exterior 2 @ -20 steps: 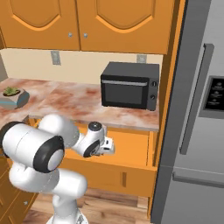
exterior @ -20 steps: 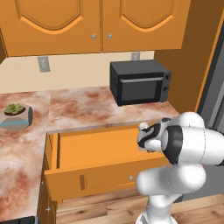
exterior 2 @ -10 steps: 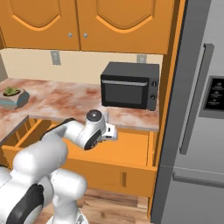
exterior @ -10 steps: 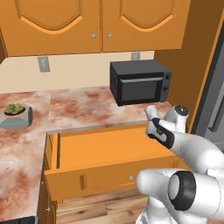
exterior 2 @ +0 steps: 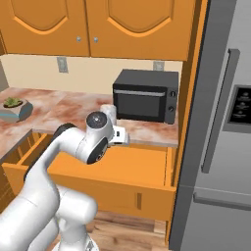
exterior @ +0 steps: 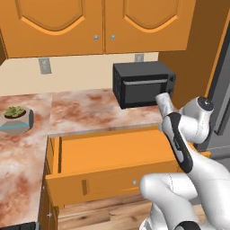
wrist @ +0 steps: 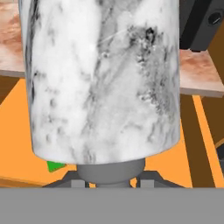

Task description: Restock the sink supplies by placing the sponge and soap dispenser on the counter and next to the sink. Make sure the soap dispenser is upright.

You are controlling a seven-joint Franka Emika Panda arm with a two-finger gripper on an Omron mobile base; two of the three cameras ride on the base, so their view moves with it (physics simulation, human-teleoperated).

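The soap dispenser point(wrist: 103, 78), a white-and-grey marbled cylinder, looms close in the hand view. Its grey neck sits down between my fingers point(wrist: 151, 177). My gripper point(exterior: 168, 115) is shut on the soap dispenser point(exterior: 162, 101) and holds it in the air over the right end of the open drawer, at about counter height, in front of the microwave. From the right base view the dispenser point(exterior 2: 109, 112) pokes up behind my wrist. A corner of the green sponge point(wrist: 55, 165) peeks out below the bottle, lying on the drawer floor. The counter point(exterior: 85, 110) runs behind the drawer. The sink is out of view.
An orange drawer point(exterior: 112, 155) stands pulled out under the counter. A black microwave point(exterior: 143, 83) sits at the counter's right end, with a grey fridge point(exterior 2: 225, 127) beside it. A potted plant point(exterior: 16, 117) stands on the left worktop. Wall cabinets hang above.
The arm has swung round and lifted the soap dispenser up out of the drawer's right side to counter height. The grip stayed shut on it.
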